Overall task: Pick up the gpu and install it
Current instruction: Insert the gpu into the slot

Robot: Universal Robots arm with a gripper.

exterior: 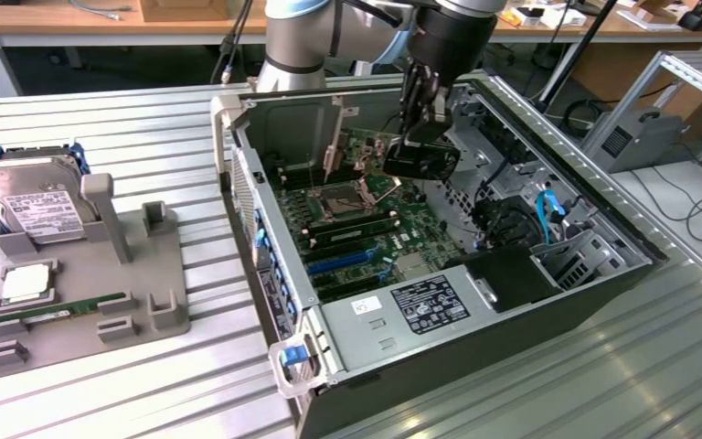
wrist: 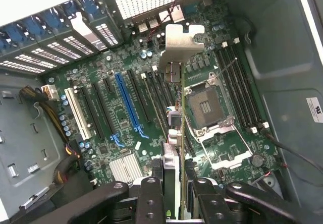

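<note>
Closest to us is the ridged metal table (exterior: 510, 393). On it, at the exterior view's left, sits a grey tray (exterior: 77, 270). Its little stands keep spare parts easy to grab. A hard drive (exterior: 37, 206) leans at the far end of it, and a thin green memory stick (exterior: 65, 311) lies at the near end.

Next comes the open computer case (exterior: 364, 343). It lies on its side, so we can reach in from above. The green board (exterior: 369, 242) inside faces up.

Farther in, the claw (wrist: 174, 183) hangs down inside the case. It is pinching the gpu (wrist: 173, 120) tight, one finger on each flat side. We hold the card on its thin edge, because we think that edge has to meet a long slot. Its silver bracket (wrist: 179, 42) points at the case wall with the holes, where it seems to belong. The card floats above the board, between the blue slot (wrist: 128, 105) and the square chip socket (wrist: 204, 105). We think it is not pushed in yet.

Farthest away, the arm's base (exterior: 296, 37) stands behind the case, and wooden benches (exterior: 83, 18) are behind that.
</note>
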